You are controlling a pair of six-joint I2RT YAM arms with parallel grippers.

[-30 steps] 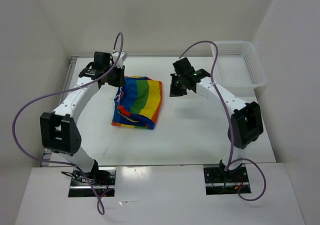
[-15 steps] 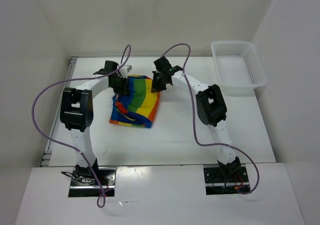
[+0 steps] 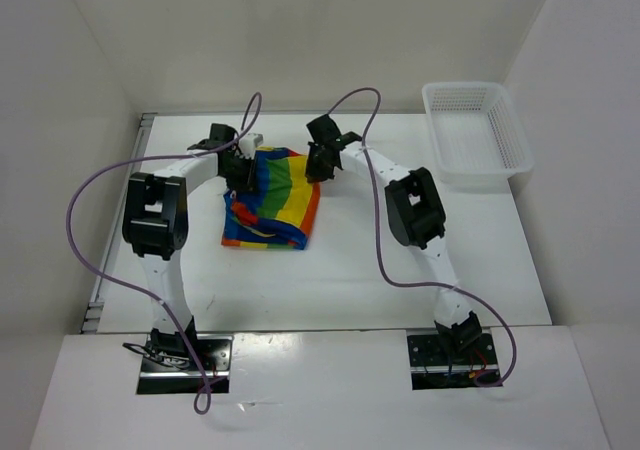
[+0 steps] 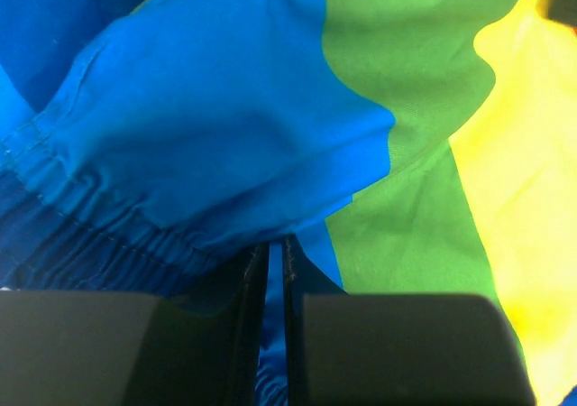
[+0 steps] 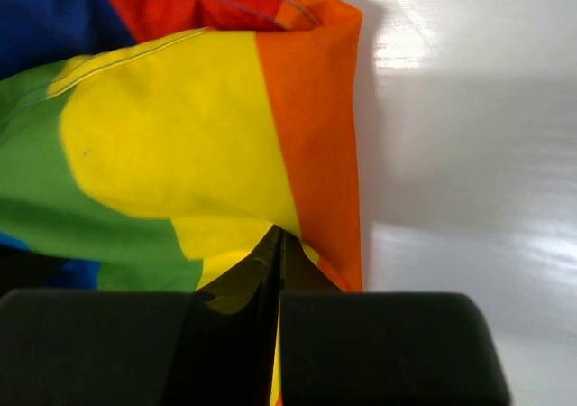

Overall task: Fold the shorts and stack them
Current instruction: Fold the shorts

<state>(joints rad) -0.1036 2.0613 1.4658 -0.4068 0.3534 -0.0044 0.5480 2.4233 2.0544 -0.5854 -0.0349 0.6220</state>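
Shorts (image 3: pixel 275 202), left claw (image 4: pixel 269 253) pinching blue fabric, right claw (image 5: pixel 277 239) pinching yellow

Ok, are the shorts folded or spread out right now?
Folded. The shorts lie as a compact doubled-over block, the left end effector and right end effector shut on its left and right sides.

Overhead view, wrist close-ups, shorts (image 3: pixel 275 195) shared
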